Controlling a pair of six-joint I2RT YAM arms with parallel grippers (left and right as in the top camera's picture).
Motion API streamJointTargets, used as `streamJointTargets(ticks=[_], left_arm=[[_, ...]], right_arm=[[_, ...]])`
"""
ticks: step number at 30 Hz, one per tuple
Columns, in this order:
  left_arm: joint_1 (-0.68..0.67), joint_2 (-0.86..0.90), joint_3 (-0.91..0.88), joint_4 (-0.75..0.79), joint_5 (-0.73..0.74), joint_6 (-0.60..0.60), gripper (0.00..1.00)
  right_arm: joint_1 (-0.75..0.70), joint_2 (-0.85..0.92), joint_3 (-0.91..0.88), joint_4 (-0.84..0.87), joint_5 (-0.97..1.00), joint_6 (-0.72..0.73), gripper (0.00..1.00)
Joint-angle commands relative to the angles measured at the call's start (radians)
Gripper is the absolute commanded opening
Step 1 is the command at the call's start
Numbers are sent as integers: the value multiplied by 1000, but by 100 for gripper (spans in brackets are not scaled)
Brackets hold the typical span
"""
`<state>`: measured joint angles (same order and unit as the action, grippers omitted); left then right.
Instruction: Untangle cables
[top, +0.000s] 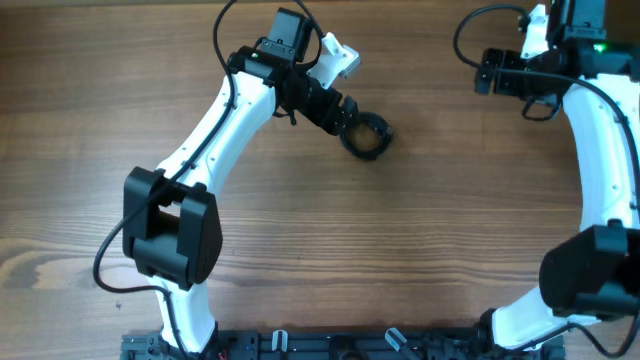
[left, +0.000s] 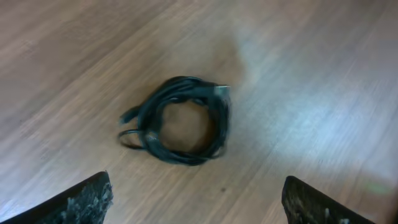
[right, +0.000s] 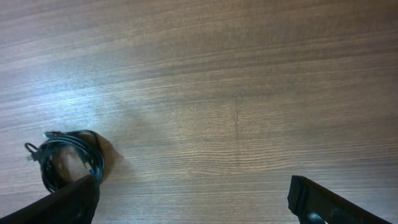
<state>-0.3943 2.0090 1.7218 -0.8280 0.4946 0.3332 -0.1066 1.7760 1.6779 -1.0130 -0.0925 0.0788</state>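
The left pincer (left: 196, 186) stands open over the coiled cables (left: 152, 127) on the wooden table (left: 311, 74), apparently not touching them. The right pincer (right: 194, 183), also open, hangs well apart.

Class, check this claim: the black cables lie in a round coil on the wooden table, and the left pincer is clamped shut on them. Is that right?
The cables do lie in a round coil on the wooden table, but the left pincer is open, not clamped on them: the left wrist view shows its fingers spread wide, clear of the coil.
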Motion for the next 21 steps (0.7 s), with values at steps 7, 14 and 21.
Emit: streamJointTargets(ticks=[7, 14, 21], left_arm=[[-2, 42, 14, 61, -231, -106, 92], [-3, 111, 13, 73, -227, -119, 94], [-3, 117, 13, 105, -227, -166, 97]], right_arm=[[-6, 39, 12, 15, -66, -58, 100], [-6, 85, -10, 18, -146, -102, 100], [-5, 89, -50, 56, -141, -84, 100]])
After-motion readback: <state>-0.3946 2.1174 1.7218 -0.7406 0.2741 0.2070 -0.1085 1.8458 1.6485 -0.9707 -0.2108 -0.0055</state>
